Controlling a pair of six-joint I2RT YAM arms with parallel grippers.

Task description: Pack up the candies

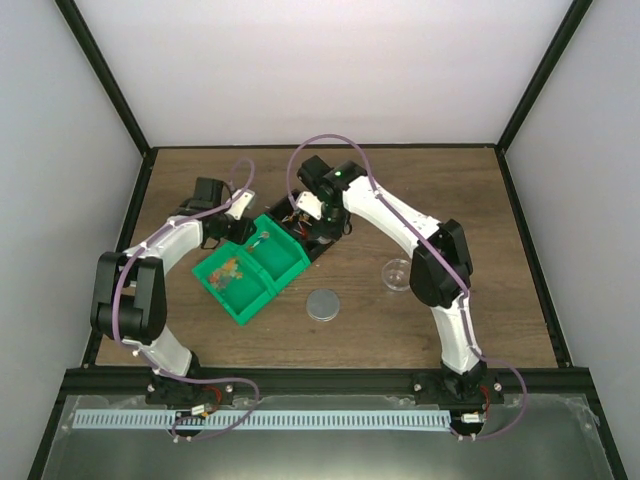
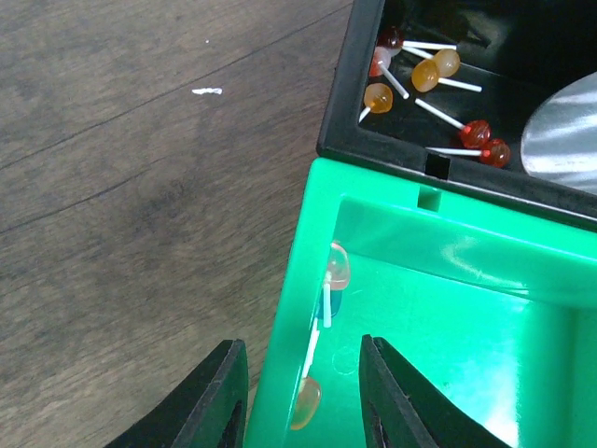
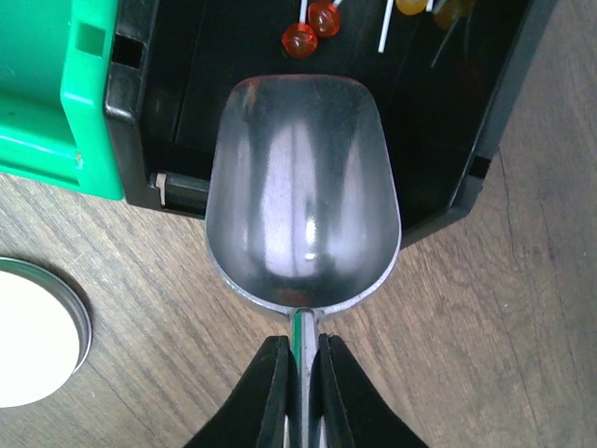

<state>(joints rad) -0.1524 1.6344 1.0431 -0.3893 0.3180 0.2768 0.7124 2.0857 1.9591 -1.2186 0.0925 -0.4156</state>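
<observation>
The left gripper (image 2: pixel 300 373) is spread, its jaws straddling the green bin's (image 2: pixel 522 271) side wall. Some candies (image 2: pixel 425 75) lie in the black tray (image 2: pixel 338 103) butting against the green bin, and three more lie just inside the bin's wall. Over the tray, the right gripper (image 3: pixel 300 369) pinches the silver scoop's (image 3: pixel 303 177) handle.

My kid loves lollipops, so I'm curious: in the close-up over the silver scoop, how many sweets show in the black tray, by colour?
Red candies: 2
Yellow-orange candies: 2, both cut off by the picture's top edge
Total in the black tray: 4
</observation>
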